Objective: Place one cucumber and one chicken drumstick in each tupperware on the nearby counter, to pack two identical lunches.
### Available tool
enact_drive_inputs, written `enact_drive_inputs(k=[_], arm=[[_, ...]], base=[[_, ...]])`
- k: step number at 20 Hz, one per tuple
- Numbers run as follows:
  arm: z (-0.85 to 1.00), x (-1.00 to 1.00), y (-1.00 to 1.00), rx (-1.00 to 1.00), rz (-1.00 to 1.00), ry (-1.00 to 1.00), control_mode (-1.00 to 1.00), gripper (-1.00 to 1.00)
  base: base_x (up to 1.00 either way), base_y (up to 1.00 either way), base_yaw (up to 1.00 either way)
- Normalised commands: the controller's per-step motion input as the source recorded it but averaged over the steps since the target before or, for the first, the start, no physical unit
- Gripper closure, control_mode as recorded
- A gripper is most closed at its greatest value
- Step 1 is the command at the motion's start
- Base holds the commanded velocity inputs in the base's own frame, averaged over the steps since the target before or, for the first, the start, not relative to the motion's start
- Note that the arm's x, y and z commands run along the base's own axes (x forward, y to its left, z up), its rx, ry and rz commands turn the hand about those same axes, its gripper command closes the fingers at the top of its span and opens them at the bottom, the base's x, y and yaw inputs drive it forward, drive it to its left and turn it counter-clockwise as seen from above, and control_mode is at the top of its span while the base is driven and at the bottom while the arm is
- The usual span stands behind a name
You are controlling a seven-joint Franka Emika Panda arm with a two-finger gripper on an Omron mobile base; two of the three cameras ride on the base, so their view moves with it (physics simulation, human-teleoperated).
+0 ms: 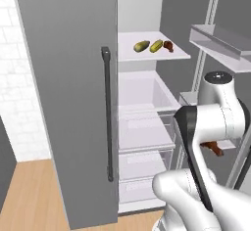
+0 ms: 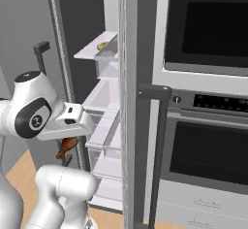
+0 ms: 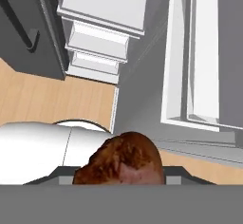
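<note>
The gripper (image 3: 121, 182) is clamped on a chicken drumstick (image 3: 121, 160), whose brown, browned meat bulges up between the dark finger tips right at the bottom of the hand view. In the left base view that same drumstick (image 1: 213, 148) pokes out just beyond the white forearm, in front of the open fridge; from the right base it (image 2: 67, 147) hangs under the hand, above the wooden floor (image 2: 19, 174).

Out past the hand stands the open fridge, its grey door (image 1: 68, 93) with the long dark handle (image 1: 107, 115) shut on the left. Inside, on the upper shelf (image 1: 147, 55), sit two cucumbers: one (image 1: 141, 46) near the shelf's middle, the other (image 1: 156, 45) just beside it toward the right edge. A second drumstick (image 1: 168, 46) lies right next to that cucumber, closest to the shelf's right edge. Pale drawers (image 1: 144, 127) stack below. In the right base view, a built-in oven (image 2: 208, 145) fills the wall beside the fridge.
</note>
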Motion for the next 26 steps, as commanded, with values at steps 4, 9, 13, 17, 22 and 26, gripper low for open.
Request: enact_drive_inputs(k=[4, 9, 13, 17, 22, 26], arm=[[0.00, 0.00, 0.00, 0.00, 0.00, 0.00, 1.00, 1.00], [0.00, 0.00, 0.00, 0.00, 0.00, 0.00, 1.00, 1.00], [0.00, 0.00, 0.00, 0.00, 0.00, 0.00, 1.00, 1.00], [0.00, 0.00, 0.00, 0.00, 0.00, 0.00, 1.00, 1.00], [0.00, 0.00, 0.00, 0.00, 0.00, 0.00, 1.00, 1.00], [0.00, 0.00, 0.00, 0.00, 0.00, 0.00, 1.00, 1.00]], base=[[-0.69, -0.67, -0.28], [0.17, 0.94, 0.08], [-0.42, 0.60, 0.23], [-1.00, -0.72, 0.00], [-1.00, -1.00, -0.10], [-0.82, -0.96, -0.49]])
